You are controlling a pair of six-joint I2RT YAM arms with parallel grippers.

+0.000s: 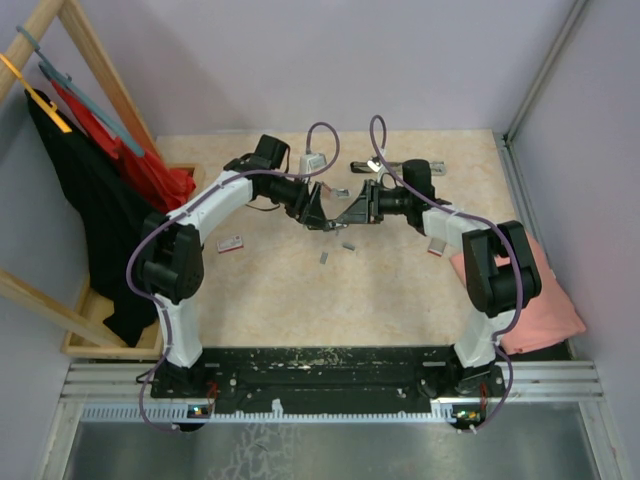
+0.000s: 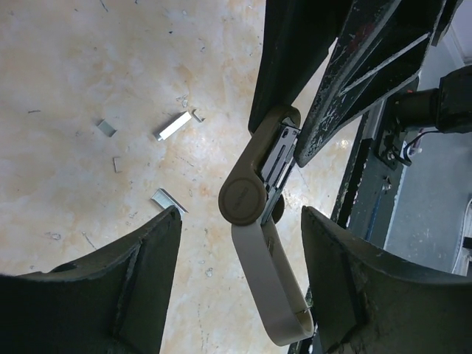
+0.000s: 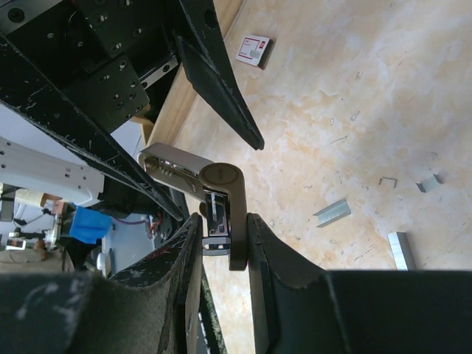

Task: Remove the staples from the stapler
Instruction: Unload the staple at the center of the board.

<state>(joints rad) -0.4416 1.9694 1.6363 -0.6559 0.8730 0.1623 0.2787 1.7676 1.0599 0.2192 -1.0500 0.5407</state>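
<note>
Seen from overhead, the stapler is almost wholly hidden where the two arms meet, and only the wrist cameras show it properly. There the stapler (image 3: 221, 179) hangs above the table (image 2: 74, 59), folded open at its round hinge, with the pale lid angled away from the tan body. The dark channel in the body is in shadow, and it is not possible to tell whether any strip sits inside it. The far end of the body is lost between the fingers of the right tool (image 3: 225, 232), which is clenched on the stapler's body.

The left tool (image 2: 242, 221) is cut off at the bottom of its own view. Its two fingers stand spread on either side of the stapler's pale lid. One side shows a clear gap and the other is too close to judge, so the tool looks released, not gripping.

The staples (image 2: 173, 125) lie loose on the table below and beside the stapler, touching neither tool. They are a few short grey strips scattered apart from one another. A red-and-white box (image 3: 254, 50) rests on the table well apart from the stapler.
</note>
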